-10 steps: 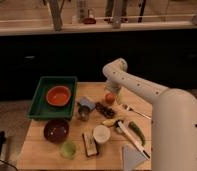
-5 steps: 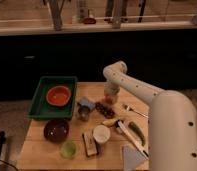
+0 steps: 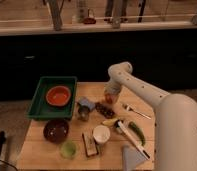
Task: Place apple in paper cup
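The apple (image 3: 111, 98) is a small orange-red fruit at the back middle of the wooden table, partly covered by my gripper. My gripper (image 3: 112, 93) hangs from the white arm (image 3: 142, 92) and sits right at the apple. The paper cup (image 3: 101, 133) is small and white. It stands upright near the table's front middle, well in front of the apple and apart from the gripper.
A green tray (image 3: 39, 102) at the left holds an orange bowl (image 3: 58, 95). A dark red bowl (image 3: 57, 130), a light green cup (image 3: 68, 148), a metal cup (image 3: 83, 114), a snack bar (image 3: 89, 144), a green pepper (image 3: 136, 131) and a fork (image 3: 137, 111) surround the paper cup.
The gripper has come down onto the apple, which showed more fully a second ago. The other objects have not moved.
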`<control>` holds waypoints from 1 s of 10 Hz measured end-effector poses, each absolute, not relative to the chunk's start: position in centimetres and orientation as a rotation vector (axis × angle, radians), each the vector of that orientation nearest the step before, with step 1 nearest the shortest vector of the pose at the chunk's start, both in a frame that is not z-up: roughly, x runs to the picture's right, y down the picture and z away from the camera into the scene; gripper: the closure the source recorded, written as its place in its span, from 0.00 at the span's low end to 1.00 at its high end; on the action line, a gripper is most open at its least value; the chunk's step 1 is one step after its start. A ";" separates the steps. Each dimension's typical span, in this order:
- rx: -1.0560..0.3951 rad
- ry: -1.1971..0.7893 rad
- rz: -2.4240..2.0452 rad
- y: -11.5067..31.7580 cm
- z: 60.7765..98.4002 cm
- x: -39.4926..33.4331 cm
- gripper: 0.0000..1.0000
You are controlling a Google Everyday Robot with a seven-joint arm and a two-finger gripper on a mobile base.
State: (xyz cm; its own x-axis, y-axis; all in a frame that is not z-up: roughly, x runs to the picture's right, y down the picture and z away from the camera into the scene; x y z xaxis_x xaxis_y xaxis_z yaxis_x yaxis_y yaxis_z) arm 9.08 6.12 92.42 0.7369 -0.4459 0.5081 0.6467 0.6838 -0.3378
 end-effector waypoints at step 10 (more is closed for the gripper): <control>-0.442 -0.588 -0.785 1.6 84.4 6.7 1.00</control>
